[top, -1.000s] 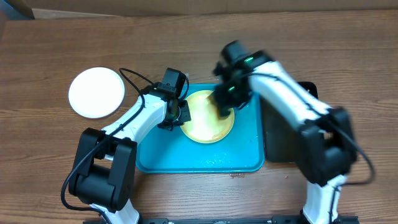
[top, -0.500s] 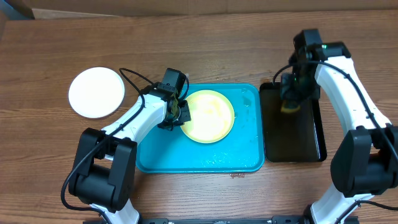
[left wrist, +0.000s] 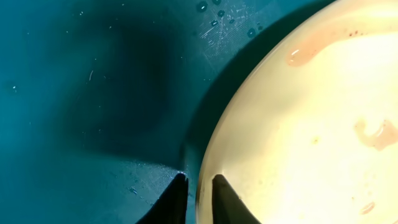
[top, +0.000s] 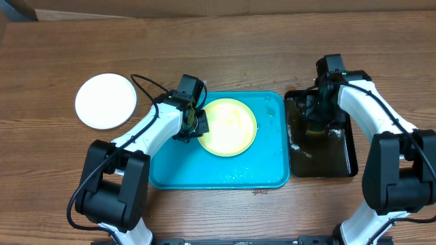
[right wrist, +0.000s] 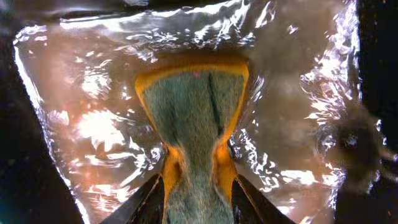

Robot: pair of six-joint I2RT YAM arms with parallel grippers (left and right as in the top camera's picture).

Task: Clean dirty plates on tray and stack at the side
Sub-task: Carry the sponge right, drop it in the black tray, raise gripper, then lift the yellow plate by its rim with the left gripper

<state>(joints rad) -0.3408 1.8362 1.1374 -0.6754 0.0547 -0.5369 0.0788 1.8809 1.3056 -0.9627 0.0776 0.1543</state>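
One plate (left wrist: pixel 298 124) has its rim between the open fingers of left tool (left wrist: pixel 199 177).

The left arm (top: pixel 151 131) reaches forward and inward from its base. Its left gripper (top: pixel 196 123) sits low, fingers nearly together, open around the rim of the pale yellow-green plate (top: pixel 228 127). The right arm (top: pixel 371 109) folds inward with the wrist pointing down, and the right gripper (top: pixel 316 122) is letting go of a sponge (right wrist: pixel 193 112).

Overhead view straight down on the whole surface (top: pixel 218 47), left wrist view close behind left pincer (left wrist: pixel 198 180), facing the yellow-green plate (left wrist: pixel 298 124), right wrist view close behind right pincer (right wrist: pixel 198 186), facing the sponge (right wrist: pixel 193 106), both spots visible overhead.
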